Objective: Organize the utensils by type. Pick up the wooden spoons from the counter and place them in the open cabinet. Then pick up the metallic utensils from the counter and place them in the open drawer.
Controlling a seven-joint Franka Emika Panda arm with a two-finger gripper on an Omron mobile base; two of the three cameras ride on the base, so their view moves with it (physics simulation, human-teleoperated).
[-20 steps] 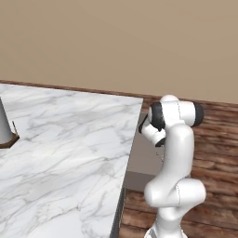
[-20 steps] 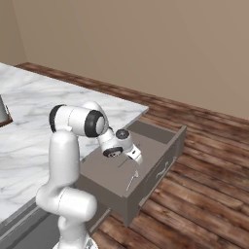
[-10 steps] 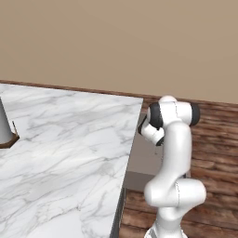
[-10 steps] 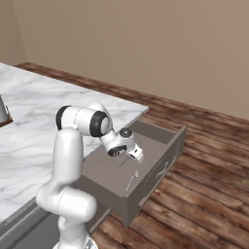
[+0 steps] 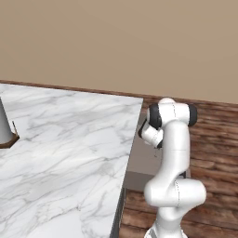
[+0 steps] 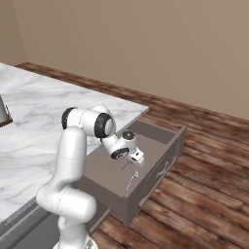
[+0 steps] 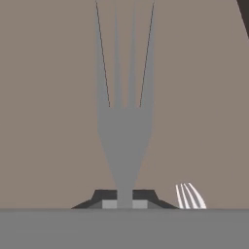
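Left base view: the white marble bench with grey veins (image 5: 65, 139) fills the left half of the frame, and no utensils show on the stretch seen here. A grey object on a brown base (image 5: 5, 130) sits at the left edge. The white arm rises at the lower right and bends over the bench's end, its wrist dipping toward the grey-brown drawer interior (image 5: 144, 160) glimpsed behind it.

Right base view: the wide, shallow, grey-brown open drawer (image 6: 168, 133) stands pulled out at centre frame. The end effector (image 6: 136, 157) hangs low over its flat floor, pointing down, so that a release would likely drop its load only a short way. Just below it in the frame, a thin silvery metal utensil (image 6: 132, 180) lies on the drawer floor near the front wall, apparently already delivered.

Hand view: a slim grey metal fork (image 7: 124, 121) runs up the middle of the frame, tines toward the top, its handle pinched between the two dark finger tips at the bottom edge; the end effector is clamped together on it. Behind it is the plain drawer floor. At lower right the pale tines of another fork (image 7: 189, 196) peek in, probably the utensil lying in the drawer. The held fork seems ready for release
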